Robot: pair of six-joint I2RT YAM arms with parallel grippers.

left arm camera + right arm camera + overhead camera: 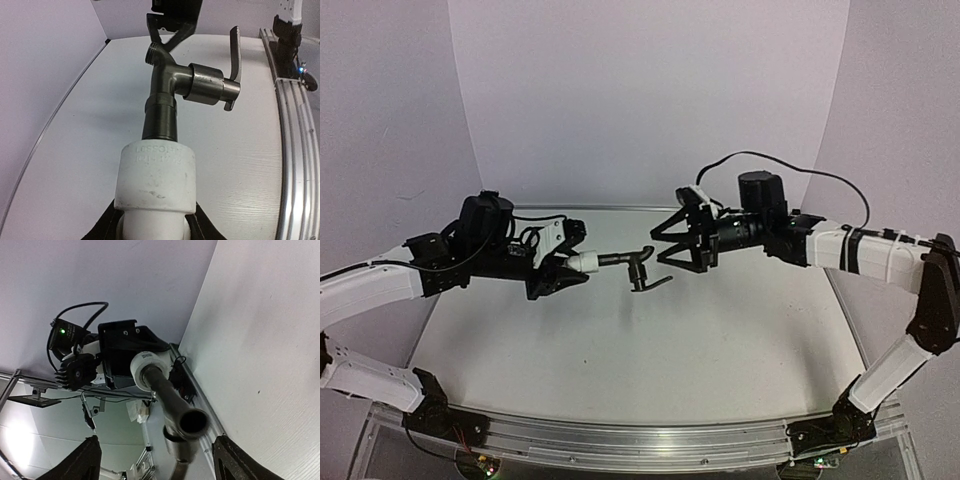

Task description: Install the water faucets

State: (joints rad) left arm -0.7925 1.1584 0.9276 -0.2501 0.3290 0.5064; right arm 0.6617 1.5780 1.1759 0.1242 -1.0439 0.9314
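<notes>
Foremost, at the near edge: one aluminium rail (620,440) carrying the bases of two arms, one per side. Next, one white table (620,350). Above its middle, clear of the surface: one water faucet (640,268), dark grey metal, one piece only. Its long axis runs level and roughly left to right in the top view, with the threaded stem toward the left and the spout mouth toward the right. Its one lever handle (235,60) stands off to the near side of the body. The stem sits in one white fitting (155,175), stubby, with raised lettering legible only in the left wrist view. Left gripper (572,265): clamped on the white fitting, with a black finger on either side of it at the bottom of the left wrist view. Right gripper (662,247): jaws spread wide and grasping nothing, just beside the spout end and apart from it. The right wrist view alone looks straight down the bore of the spout, with the fitting and the left gripper behind it and its own two fingers (80,460) at the lower corners. The top view alone shows most of both arms and the gap between the faucet and the right gripper. Farthest: one flat pale wall (640,100) behind the table.
</notes>
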